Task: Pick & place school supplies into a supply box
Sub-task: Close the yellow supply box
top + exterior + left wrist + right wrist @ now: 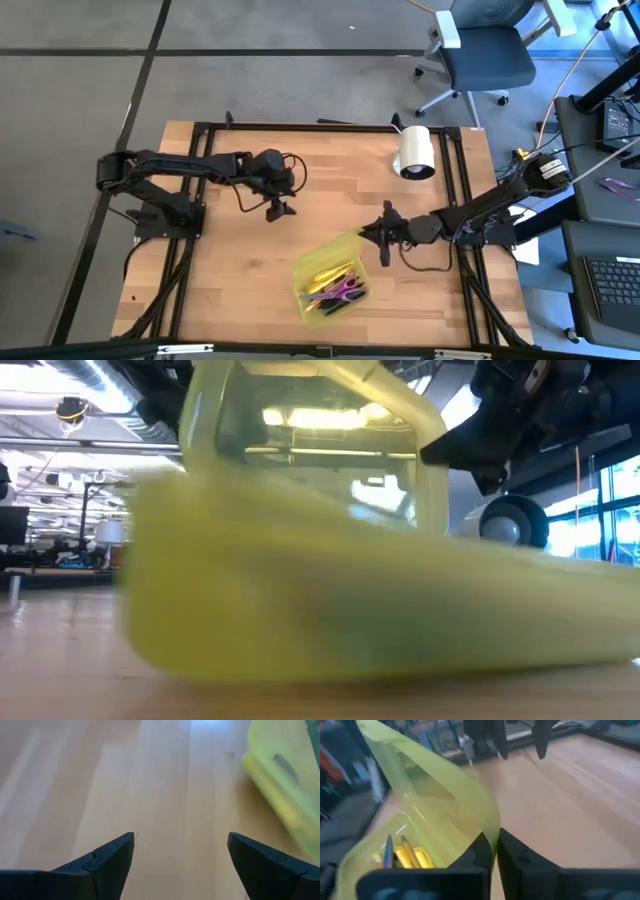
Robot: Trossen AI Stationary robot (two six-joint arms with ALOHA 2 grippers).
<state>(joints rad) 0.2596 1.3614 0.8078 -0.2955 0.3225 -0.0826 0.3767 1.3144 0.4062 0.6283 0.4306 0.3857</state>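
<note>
- The right end effector [494, 851] pinches the lid [445, 785] edge of the box [330, 283], probably to close it over the supplies [335, 285].
- The left end effector [279, 208] moves spread over the desk [230, 290], far left of the box.

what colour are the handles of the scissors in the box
Purple, on the scissors lying in the supply box; clearest in the high view.

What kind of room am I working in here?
Probably a lab or open office: a wooden table on a grey floor, a swivel office chair behind it, and a desk with a keyboard alongside.
</note>
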